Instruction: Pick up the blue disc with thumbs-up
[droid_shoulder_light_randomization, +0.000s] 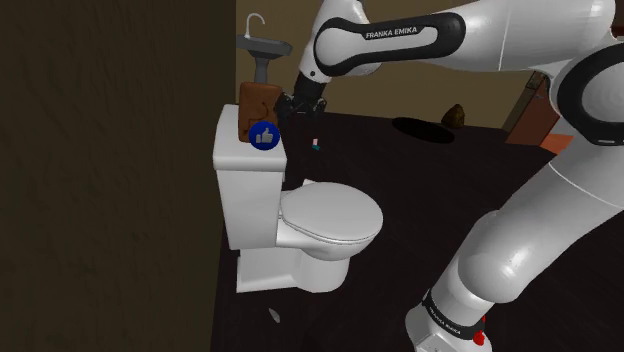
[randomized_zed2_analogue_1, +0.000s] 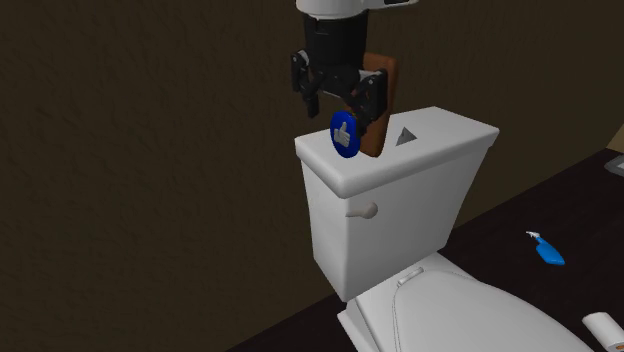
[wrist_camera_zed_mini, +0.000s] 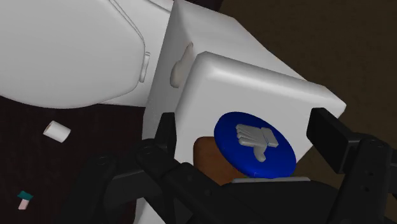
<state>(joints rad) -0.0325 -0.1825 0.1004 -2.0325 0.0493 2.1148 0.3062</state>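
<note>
1. My all-black two-finger end effector (wrist_camera_zed_mini: 247, 127) hangs over the toilet tank, its fingers spread apart and clasping nothing.
2. The glossy, flat blue disc with a pale raised thumbs-up (wrist_camera_zed_mini: 254, 149) lies some way beyond my fingertips, and neither finger touches it.
3. The disc stands tilted on the smooth white tank lid (randomized_zed2_analogue_1: 440, 135), leaning against a brown rounded block (droid_shoulder_light_randomization: 255, 105).
4. The second exterior view gives me a small grey triangular piece (randomized_zed2_analogue_1: 406, 136) on the lid beside the block, and the rounded flush handle (randomized_zed2_analogue_1: 362, 211).
5. The shoulder view adds the white oval toilet seat cover (droid_shoulder_light_randomization: 330, 215) and a grey basin with a tap (droid_shoulder_light_randomization: 262, 45) behind the tank.
6. The wrist view shows a small white roll (wrist_camera_zed_mini: 57, 132) on the dark floor.
</note>
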